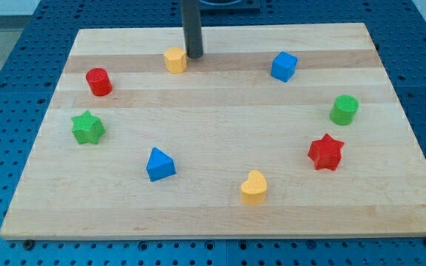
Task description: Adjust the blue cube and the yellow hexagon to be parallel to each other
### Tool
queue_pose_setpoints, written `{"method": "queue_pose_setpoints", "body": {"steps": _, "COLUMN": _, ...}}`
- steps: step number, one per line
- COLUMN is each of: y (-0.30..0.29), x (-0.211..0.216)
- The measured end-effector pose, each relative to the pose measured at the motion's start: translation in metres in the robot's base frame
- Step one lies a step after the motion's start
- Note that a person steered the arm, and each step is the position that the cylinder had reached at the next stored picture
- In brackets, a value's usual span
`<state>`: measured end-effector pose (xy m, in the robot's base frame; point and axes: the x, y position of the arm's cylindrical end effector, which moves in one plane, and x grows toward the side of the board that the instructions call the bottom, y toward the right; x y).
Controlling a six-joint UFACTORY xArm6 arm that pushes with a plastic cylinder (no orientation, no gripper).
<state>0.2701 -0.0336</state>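
The yellow hexagon (174, 60) sits near the view's top, left of centre, on the wooden board (220, 214). The blue cube (284, 66) sits near the top, right of centre, at about the same height in the view. My tip (194, 55) is the lower end of the dark rod. It stands just to the right of the yellow hexagon, very close to it or touching it. The blue cube is well to the tip's right.
A red cylinder (98, 81) and a green star (88, 128) are at the left. A blue triangle (160, 165) and a yellow heart (254, 188) are near the bottom. A red star (325, 152) and a green cylinder (344, 110) are at the right.
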Motion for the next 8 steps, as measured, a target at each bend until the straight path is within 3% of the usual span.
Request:
{"method": "queue_pose_setpoints", "body": {"steps": 1, "y": 0.066, "x": -0.002}}
{"method": "queue_pose_setpoints", "body": {"steps": 2, "y": 0.083, "x": -0.003}}
{"method": "queue_pose_setpoints", "body": {"steps": 6, "y": 0.09, "x": -0.02}}
{"method": "queue_pose_setpoints", "body": {"steps": 8, "y": 0.052, "x": 0.063}}
